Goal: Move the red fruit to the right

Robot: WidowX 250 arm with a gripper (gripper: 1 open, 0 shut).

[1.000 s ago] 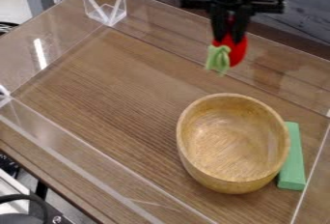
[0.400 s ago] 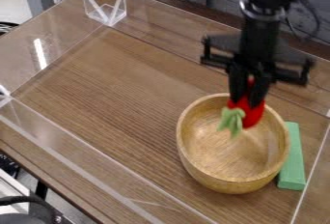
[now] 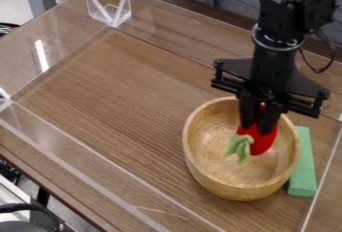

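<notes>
Your red fruit [image 3: 263, 134] is small, matte and oval, with green leaves [image 3: 241, 148] at one end. Right now it hangs over the inside of the wooden bowl [image 3: 211, 166], with the leafy end pointing down and toward the bowl's floor. You cannot tell from here whether the leaves touch the wood.

The gripper [image 3: 266, 126] points straight down and its two fingers are squeezed tight on the fruit's red body, so you are holding it.

The fruit looks like a light toy. It should be easy to carry. Its skin looks smooth and glossy, so it may be slippery and could slide out if the squeeze is weak. The round sides give the fingers only a little to press on. The best place to hold it looks like the fat red middle, not the leaves, because the leaves look thin and bendy.

It does not look like something that breaks. But if you let go up high, it may bounce or roll around in the bowl.

Just beside the bowl, on its right, lies a flat green block [image 3: 303, 163]. Both sit on the wooden table [image 3: 107, 86], inside low clear walls [image 3: 54, 166]. The fruit is already on the right side of the table, so your job looks nearly done.
</notes>
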